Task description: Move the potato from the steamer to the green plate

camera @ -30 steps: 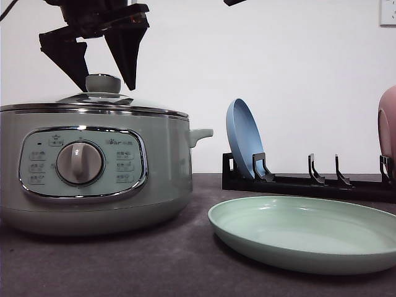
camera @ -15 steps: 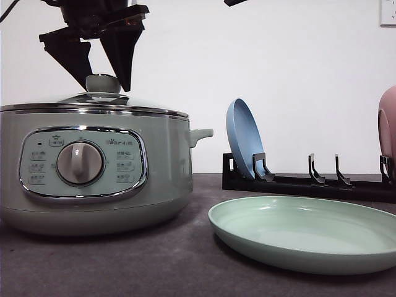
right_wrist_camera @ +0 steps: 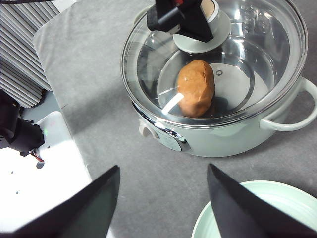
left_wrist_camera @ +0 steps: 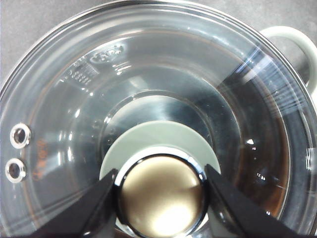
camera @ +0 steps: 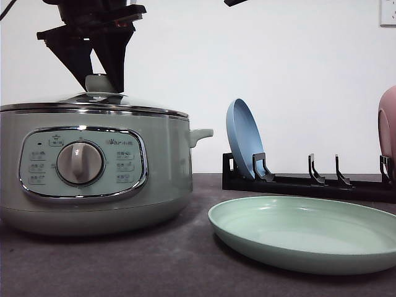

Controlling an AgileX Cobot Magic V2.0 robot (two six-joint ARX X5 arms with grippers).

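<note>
Potato (right_wrist_camera: pixel 196 88): one, orange-brown, lying inside the steamer (camera: pixel 93 167) on the pot floor, seen through the glass lid (right_wrist_camera: pixel 247 54) in the right wrist view; the front view hides it behind the steamer wall. Steamer: one, lid on and closed. Plates: three counted. One green plate (camera: pixel 306 232) lies flat on the grey mat just right of the steamer, with nothing in it. One blue plate (camera: pixel 244 139) stands on edge in a black rack (camera: pixel 309 181) behind the green plate, and the edge of one pink plate (camera: pixel 388 127) shows at the rack's far end from the steamer. Left gripper (left_wrist_camera: pixel 161 191): its two fingers (left_wrist_camera: pixel 99 208) sit tight against either side of the lid knob (left_wrist_camera: pixel 161 196), clamped on it; the front view shows them converging at the knob above the steamer. Right gripper (right_wrist_camera: pixel 163 203): fingers spread wide apart, holding nothing, above the mat between steamer and green plate.
</note>
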